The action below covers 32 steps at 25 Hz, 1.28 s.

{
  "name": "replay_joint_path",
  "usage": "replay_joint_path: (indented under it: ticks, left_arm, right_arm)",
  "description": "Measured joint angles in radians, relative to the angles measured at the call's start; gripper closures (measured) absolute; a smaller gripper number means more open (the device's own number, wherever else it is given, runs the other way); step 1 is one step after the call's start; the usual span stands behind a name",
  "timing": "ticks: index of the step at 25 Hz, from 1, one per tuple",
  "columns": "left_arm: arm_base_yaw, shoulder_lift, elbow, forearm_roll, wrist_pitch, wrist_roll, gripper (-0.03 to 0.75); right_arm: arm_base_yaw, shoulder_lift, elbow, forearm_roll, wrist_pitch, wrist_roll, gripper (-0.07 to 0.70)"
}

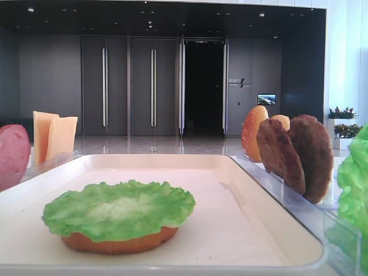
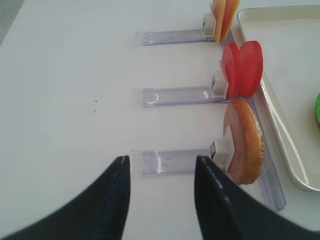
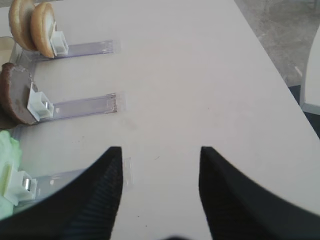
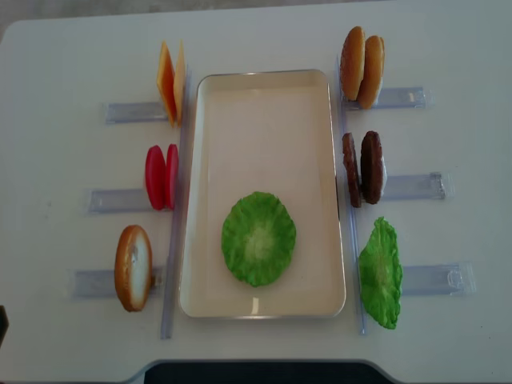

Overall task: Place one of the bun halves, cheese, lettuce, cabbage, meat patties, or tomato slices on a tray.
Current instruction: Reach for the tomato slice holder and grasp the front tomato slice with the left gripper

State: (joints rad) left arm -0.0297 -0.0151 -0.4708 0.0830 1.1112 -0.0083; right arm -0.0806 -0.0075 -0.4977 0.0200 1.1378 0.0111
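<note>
On the cream-white tray [image 4: 264, 104] a ruffled green lettuce leaf [image 4: 258, 238] lies on top of a bun half [image 1: 121, 242]. Left of the tray, cheese slices [image 4: 170, 80], tomato slices [image 4: 161, 177] and one bun half [image 4: 134, 267] stand on edge. To its right stand two bun halves [image 4: 362, 67], two meat patties [image 4: 362, 168] and another lettuce leaf [image 4: 379, 273]. My left gripper [image 2: 160, 162] is open and empty above the table, just left of that bun half [image 2: 245, 142]. My right gripper [image 3: 160, 152] is also open and empty, right of the patties [image 3: 15, 97].
Clear plastic racks [image 4: 120, 112] hold the standing food on both sides of the tray. One rack strip [image 2: 170, 161] lies under my left fingers. The table's far edge and the grey floor [image 3: 285, 35] show at the upper right of the right wrist view.
</note>
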Motion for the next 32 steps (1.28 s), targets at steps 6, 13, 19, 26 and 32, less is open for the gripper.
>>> replay_joint_path:
  ticks: [6,13,19,26,32]
  left_arm:
    - [0.000,0.000,0.000,0.000,0.000,0.000,0.388]
    - [0.000,0.000,0.000,0.000,0.000,0.000,0.388]
    - [0.000,0.000,0.000,0.000,0.000,0.000,0.388]
    - [0.000,0.000,0.000,0.000,0.000,0.000,0.388]
    - [0.000,0.012,-0.031,0.017,0.001,-0.008,0.388]
  right_arm:
    - [0.000,0.000,0.000,0.000,0.000,0.000,0.265]
    - [0.000,0.000,0.000,0.000,0.000,0.000,0.265]
    - [0.000,0.000,0.000,0.000,0.000,0.000,0.265]
    - [0.000,0.000,0.000,0.000,0.000,0.000,0.265]
    - [0.000,0.000,0.000,0.000,0.000,0.000,0.265]
